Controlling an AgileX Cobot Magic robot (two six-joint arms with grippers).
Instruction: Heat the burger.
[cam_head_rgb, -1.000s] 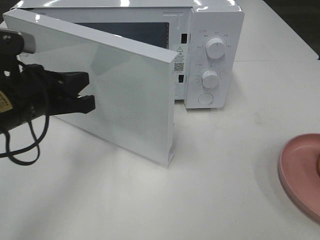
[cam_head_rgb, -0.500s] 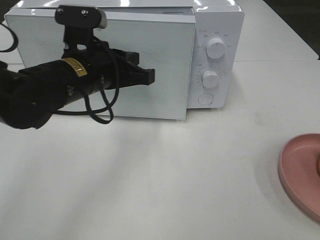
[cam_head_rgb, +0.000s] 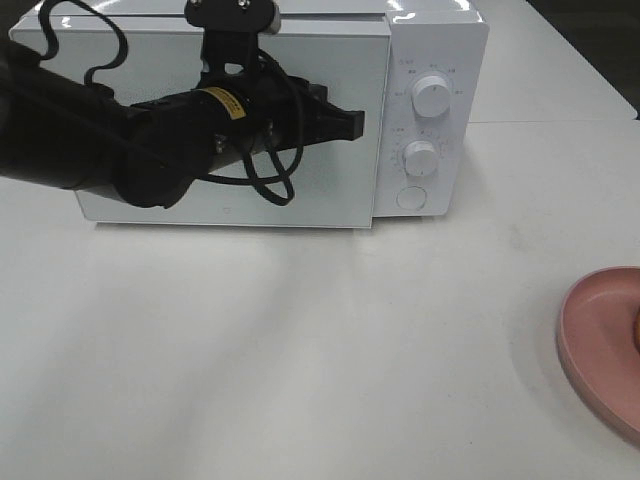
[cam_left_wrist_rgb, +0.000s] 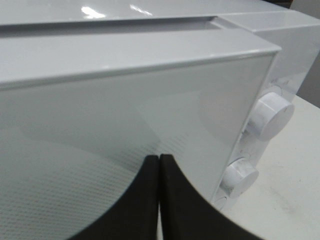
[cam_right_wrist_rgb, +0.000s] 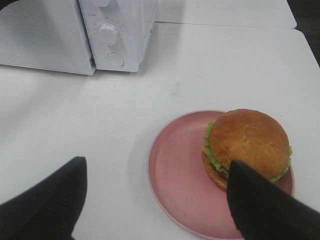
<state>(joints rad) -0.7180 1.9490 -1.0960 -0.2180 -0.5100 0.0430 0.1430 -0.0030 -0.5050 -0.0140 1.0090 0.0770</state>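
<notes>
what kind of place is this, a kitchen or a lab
Probably a lab mock-up of a kitchen, not a real one: a white microwave and a burger on a pink plate sit on plain white tables, with robot arms working them.

No text can be read. Small grey markings are seen around the two round white knobs (cam_head_rgb: 432, 96) of the white box-shaped microwave (cam_head_rgb: 430, 40), too small to make out.
</notes>
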